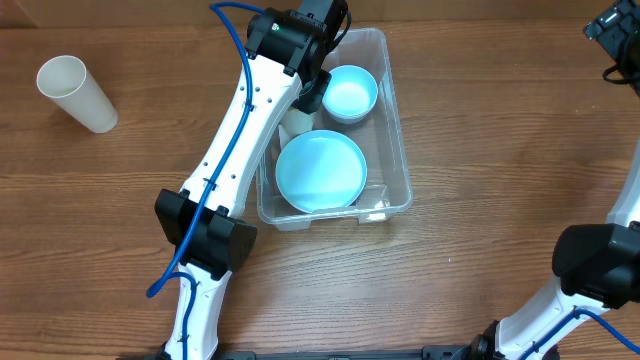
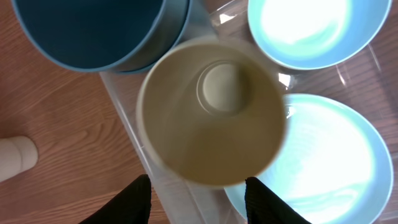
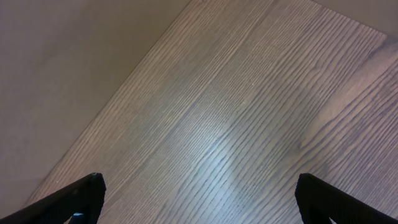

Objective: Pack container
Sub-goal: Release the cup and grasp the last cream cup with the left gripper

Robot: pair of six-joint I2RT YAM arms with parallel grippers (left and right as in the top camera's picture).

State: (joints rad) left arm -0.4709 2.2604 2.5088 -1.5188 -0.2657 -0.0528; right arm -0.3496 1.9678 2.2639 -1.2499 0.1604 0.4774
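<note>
The clear plastic container [image 1: 397, 120] stands mid-table. It holds a light blue plate [image 1: 320, 170] and a light blue bowl [image 1: 350, 92]. In the left wrist view, my left gripper [image 2: 202, 202] is open above the container's left wall [image 2: 124, 106]. An upright cream cup [image 2: 214, 112] stands just ahead of its fingers, untouched and slightly blurred. A dark blue cup [image 2: 93, 31] sits behind it, with the bowl [image 2: 308, 28] and the plate [image 2: 323, 162] to the right. My right gripper [image 3: 199, 199] is open and empty over bare table.
A second cream cup [image 1: 78, 92] stands upright at the table's far left; it also shows in the left wrist view [image 2: 15, 155]. My left arm [image 1: 250, 110] reaches across the container's left side. My right arm [image 1: 612, 25] is at the far right edge.
</note>
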